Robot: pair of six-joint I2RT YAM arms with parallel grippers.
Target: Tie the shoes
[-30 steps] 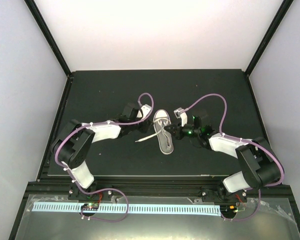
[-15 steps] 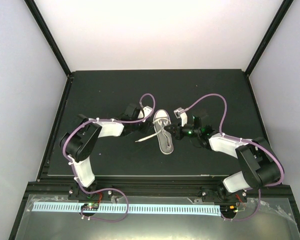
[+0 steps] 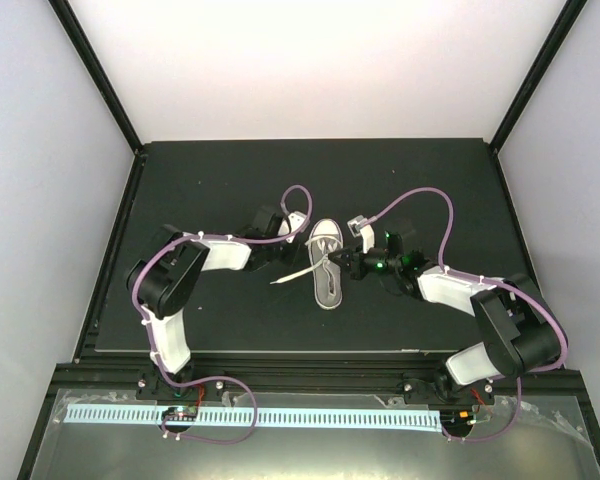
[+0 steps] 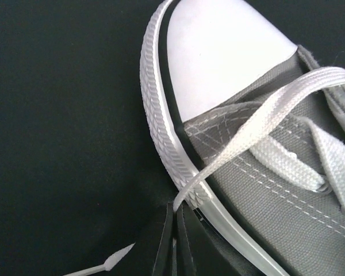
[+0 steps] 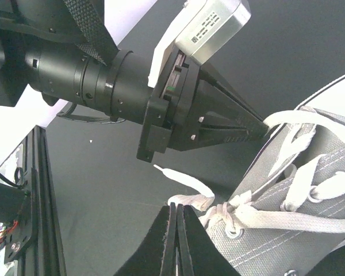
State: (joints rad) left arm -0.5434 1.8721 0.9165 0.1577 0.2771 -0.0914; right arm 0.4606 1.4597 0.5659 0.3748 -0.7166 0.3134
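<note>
Heel of sneaker (image 3: 327,268) cropped in wrist views; left gripper (image 4: 173,215) and right gripper (image 5: 176,210) each pinch laces (image 4: 259,123); black mat (image 3: 210,180) beneath.

**Finding:** a robotics laboratory test cell, not a domestic or commercial room.

**Grounds:**
- Plain white panels (image 3: 310,70) close off the space behind the jaws and to both sides of them. They are held in black frame posts (image 3: 98,75).
- The desk (image 3: 210,180) beneath the jaws is a matte black board.
- Nearer than the jaws, the left arm (image 3: 215,262) and right arm (image 3: 445,287) stand on a black rail (image 3: 310,375).
- Nearer still lie a sheet-metal surface (image 3: 310,455) and a white slotted strip (image 3: 300,416).
- Purple cables (image 3: 421,193) run exposed along both arms.
- A labelled metal module (image 5: 215,26) is mounted on the wrist facing the right jaws.
</note>
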